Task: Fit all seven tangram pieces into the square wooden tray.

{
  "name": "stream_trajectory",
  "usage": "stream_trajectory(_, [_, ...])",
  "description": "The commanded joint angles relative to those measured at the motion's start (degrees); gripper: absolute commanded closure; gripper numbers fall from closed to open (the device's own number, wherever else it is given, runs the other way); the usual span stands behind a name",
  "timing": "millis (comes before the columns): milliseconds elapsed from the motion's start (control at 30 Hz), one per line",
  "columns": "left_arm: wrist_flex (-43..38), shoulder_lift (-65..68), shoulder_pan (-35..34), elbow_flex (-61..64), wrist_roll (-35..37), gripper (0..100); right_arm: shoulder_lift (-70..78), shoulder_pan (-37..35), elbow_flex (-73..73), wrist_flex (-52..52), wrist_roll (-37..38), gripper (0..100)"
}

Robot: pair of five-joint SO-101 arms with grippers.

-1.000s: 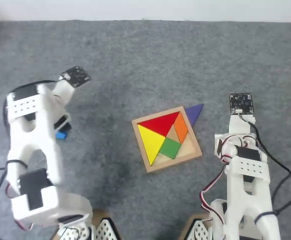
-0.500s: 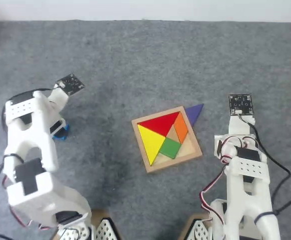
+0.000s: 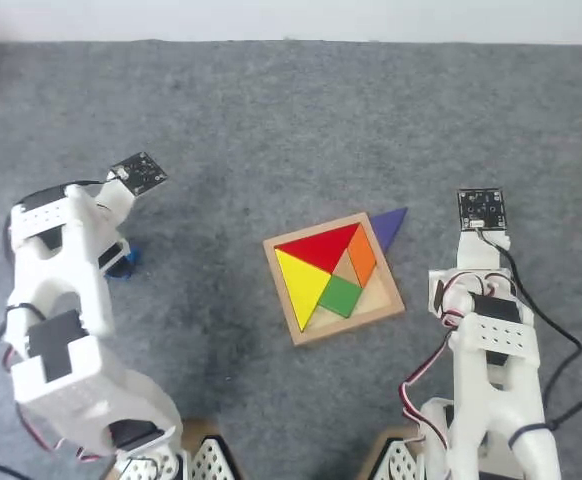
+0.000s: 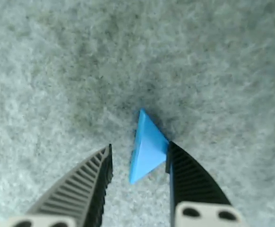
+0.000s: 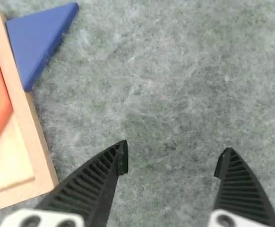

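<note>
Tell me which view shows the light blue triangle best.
The left wrist view: the light blue triangle lies whole between the fingers of the open left tool, touching one. The high view gives a blue sliver beside the left arm. The right wrist view faces the tray corner and a purple triangle.

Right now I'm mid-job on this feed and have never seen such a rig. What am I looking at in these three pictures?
The high view looks down from a fixed camera on a grey table with two white robot arms. The other two pictures come from cameras on the arms' wrists, looking along their black fingers. The wooden tray holds a red piece, yellow piece, orange piece and green piece. A dark blue triangle lies outside, against the rim near one corner. The left gripper is open around a light blue triangle, one finger touching it; nothing is gripped. The right gripper is open over bare table beside the tray.
</note>
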Motion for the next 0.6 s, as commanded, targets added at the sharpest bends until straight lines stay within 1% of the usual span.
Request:
stream_trajectory(0, [1.58, 0.70, -0.26, -1.19, -0.70, 82, -2.07, -0.48, -0.35, -2.59, -0.09, 69.2])
stream_trajectory(267, [7.74, 0.70, -0.35, -4.53, -0.70, 82, -2.07, -0.48, -0.35, -2.59, -0.09, 69.2])
stream_trajectory(500, [7.91, 1.32, -0.35, -3.65, -0.79, 82, -2.15, -0.48, -0.35, -2.42, -0.09, 69.2])
stream_trajectory(567, [7.82, 1.32, -0.35, -2.95, -0.88, 85, -2.15, -0.48, -0.35, -2.33, -0.09, 69.2])
